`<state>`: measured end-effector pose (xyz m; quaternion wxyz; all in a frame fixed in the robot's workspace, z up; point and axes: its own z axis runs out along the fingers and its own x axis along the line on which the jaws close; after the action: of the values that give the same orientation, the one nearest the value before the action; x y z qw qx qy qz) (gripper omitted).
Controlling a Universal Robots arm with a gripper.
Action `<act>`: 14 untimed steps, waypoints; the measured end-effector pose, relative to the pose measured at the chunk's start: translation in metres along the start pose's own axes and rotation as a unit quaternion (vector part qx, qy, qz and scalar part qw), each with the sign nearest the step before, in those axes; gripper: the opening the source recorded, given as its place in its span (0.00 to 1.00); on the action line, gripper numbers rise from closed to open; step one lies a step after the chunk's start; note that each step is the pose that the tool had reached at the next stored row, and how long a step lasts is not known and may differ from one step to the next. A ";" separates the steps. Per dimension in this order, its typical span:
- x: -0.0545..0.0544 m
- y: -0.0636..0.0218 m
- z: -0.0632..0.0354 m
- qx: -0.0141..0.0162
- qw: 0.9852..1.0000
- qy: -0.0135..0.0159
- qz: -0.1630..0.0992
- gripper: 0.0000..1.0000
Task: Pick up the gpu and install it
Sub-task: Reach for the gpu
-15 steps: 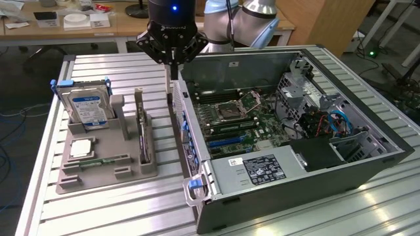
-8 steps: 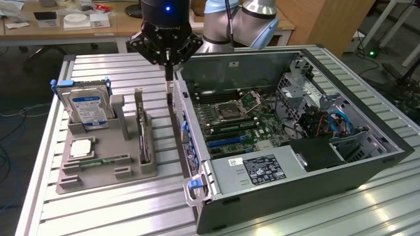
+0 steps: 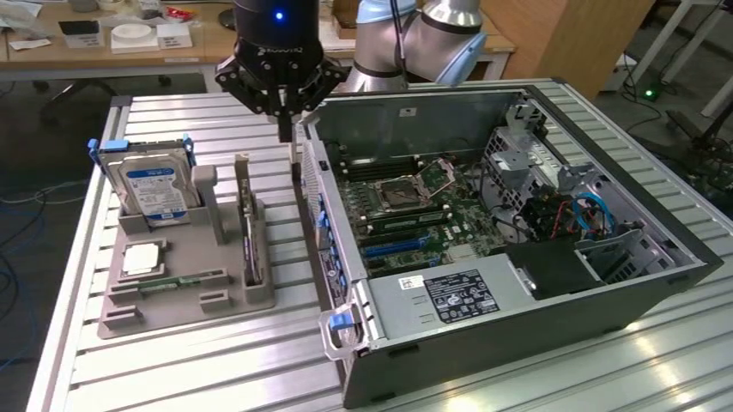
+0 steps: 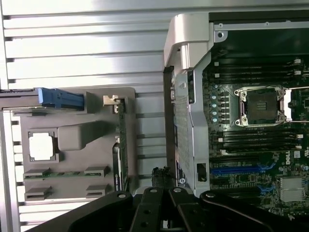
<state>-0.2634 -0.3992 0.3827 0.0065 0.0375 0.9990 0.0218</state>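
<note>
Arm's fingers [image 3: 283,124], closed on nothing, are hovering betw. tray [image 3: 172,300] & PC case [image 3: 516,318]; gpu [image 3: 250,240] is sitting unpicked in tray.

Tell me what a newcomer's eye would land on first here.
The open computer case, motherboard bared, dominates the exterior view's right. On that view's left a gray tray holds a blue-labelled hard drive and the gpu, standing on edge. The black gripper hangs shut above the gap between tray and case.
</note>
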 end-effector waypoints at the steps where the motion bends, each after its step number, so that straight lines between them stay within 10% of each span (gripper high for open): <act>1: 0.001 -0.0001 0.0000 0.000 1.000 0.000 0.000 0.11; 14: 0.019 -0.0015 0.0010 0.000 1.000 0.001 0.000 0.11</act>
<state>-0.2820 -0.3992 0.3814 0.0059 0.0376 0.9990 0.0218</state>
